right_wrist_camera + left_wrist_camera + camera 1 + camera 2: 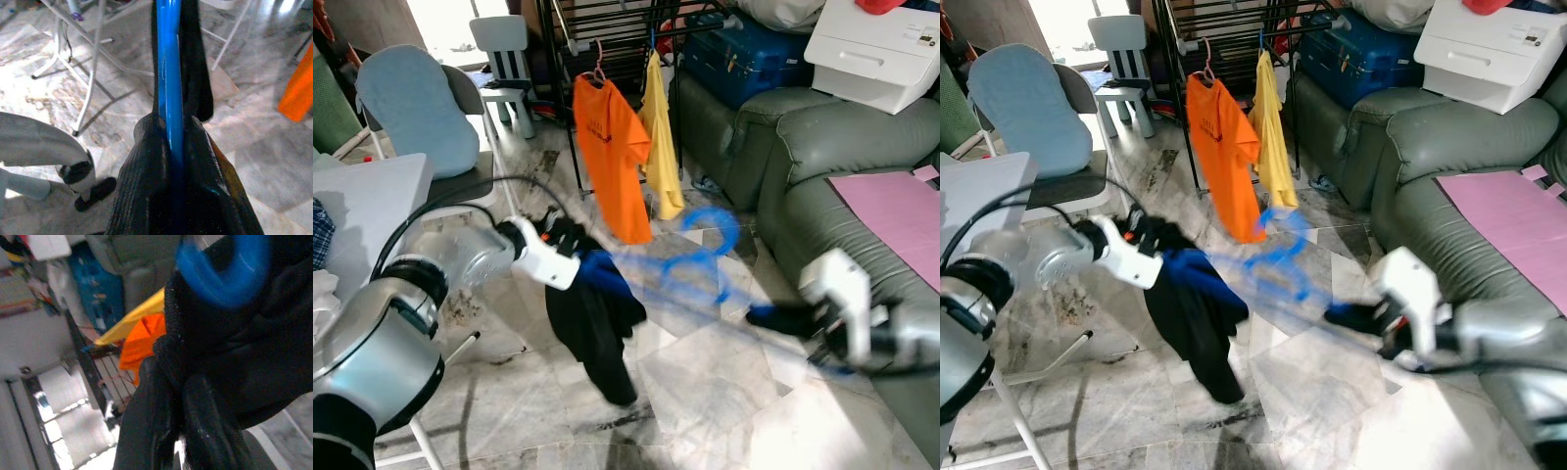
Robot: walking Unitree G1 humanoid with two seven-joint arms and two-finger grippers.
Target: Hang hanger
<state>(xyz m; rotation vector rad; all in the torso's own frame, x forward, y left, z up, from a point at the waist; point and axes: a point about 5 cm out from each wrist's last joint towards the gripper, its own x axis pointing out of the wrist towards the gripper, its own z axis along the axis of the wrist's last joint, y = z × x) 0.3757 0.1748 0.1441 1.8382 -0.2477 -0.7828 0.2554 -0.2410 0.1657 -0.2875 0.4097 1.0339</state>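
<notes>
A blue hanger (700,257), blurred by motion, stretches across the middle with a black garment (597,323) draped from its left end. My right gripper (766,315) is shut on the blue hanger (168,98) at its right end, above the floor and beside the sofa. My left gripper (558,235) is shut on the black garment (244,347) near the hanger's left end (222,269). Behind them stands the black drying rack (607,29), with an orange shirt (612,162) and a yellow shirt (661,137) hanging from it.
A green sofa (822,147) runs along the right, carrying a pink sheet (896,220), a white box (876,49) and a blue suitcase (744,54). A padded chair (416,113), a small white chair (504,59) and a white table (367,201) stand on the left. Marble floor lies below.
</notes>
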